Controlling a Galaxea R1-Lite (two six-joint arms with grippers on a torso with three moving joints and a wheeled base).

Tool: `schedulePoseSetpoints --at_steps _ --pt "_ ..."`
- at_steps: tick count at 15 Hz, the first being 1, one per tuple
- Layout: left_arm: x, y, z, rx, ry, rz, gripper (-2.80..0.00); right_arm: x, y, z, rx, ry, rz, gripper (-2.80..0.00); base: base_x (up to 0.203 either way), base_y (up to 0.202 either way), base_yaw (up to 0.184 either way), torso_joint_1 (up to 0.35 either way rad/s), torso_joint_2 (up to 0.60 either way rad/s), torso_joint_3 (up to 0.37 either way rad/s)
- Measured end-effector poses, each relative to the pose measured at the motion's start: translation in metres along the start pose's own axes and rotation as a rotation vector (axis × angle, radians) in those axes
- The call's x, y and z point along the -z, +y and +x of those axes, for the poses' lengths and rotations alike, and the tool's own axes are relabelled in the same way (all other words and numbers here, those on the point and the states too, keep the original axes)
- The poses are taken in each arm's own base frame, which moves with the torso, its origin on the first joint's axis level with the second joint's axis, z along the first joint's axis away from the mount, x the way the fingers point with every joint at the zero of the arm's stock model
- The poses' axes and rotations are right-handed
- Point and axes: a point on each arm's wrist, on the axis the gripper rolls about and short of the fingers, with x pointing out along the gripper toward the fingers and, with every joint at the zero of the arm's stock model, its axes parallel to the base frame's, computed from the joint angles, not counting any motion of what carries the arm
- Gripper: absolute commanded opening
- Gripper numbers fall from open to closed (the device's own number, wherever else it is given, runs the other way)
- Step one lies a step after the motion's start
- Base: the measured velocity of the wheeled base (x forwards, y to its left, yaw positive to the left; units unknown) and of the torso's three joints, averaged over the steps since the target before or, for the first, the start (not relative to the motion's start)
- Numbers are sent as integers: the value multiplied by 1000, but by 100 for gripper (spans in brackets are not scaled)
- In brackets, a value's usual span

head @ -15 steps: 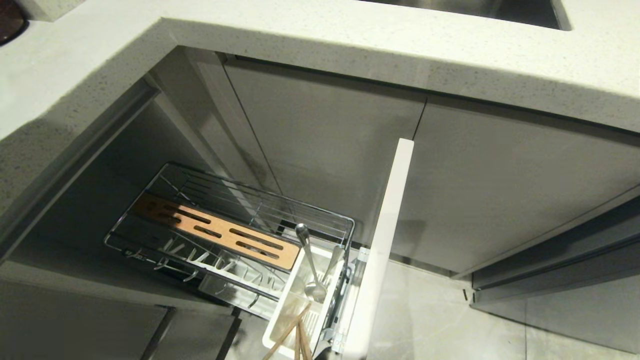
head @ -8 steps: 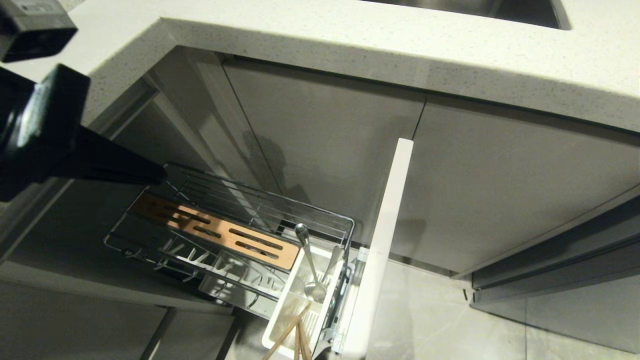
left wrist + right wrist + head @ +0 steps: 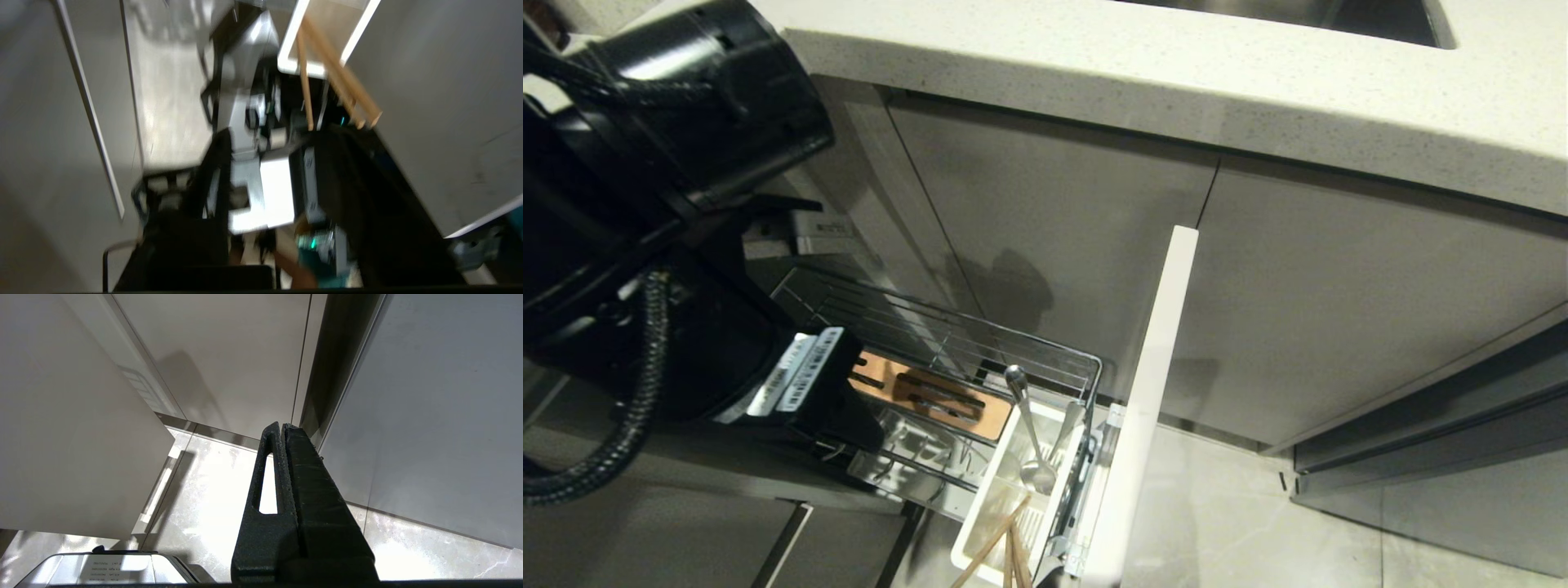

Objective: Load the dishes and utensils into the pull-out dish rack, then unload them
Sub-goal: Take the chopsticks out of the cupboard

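My left arm (image 3: 670, 269) fills the head view's left, over the pull-out dish rack (image 3: 947, 343); its fingers are about half open. The caddy (image 3: 1001, 490), to its right, holds the spoon (image 3: 1027, 425), upright, and chopsticks (image 3: 1001, 543), leaning out. My right gripper (image 3: 282, 428) is pressed closed, empty, near the floor.
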Motion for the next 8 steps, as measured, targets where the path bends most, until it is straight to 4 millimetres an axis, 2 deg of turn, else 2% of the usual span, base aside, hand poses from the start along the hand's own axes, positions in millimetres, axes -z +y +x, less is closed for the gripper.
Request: schedulePoseSetpoints --at_steps 4,8 --pt "-11 -21 33 37 180 29 0 0 0 0 0 0 0 -280 0 0 0 0 0 0" --pt "-15 -33 63 30 311 70 0 0 0 0 0 0 0 -280 0 0 0 0 0 0"
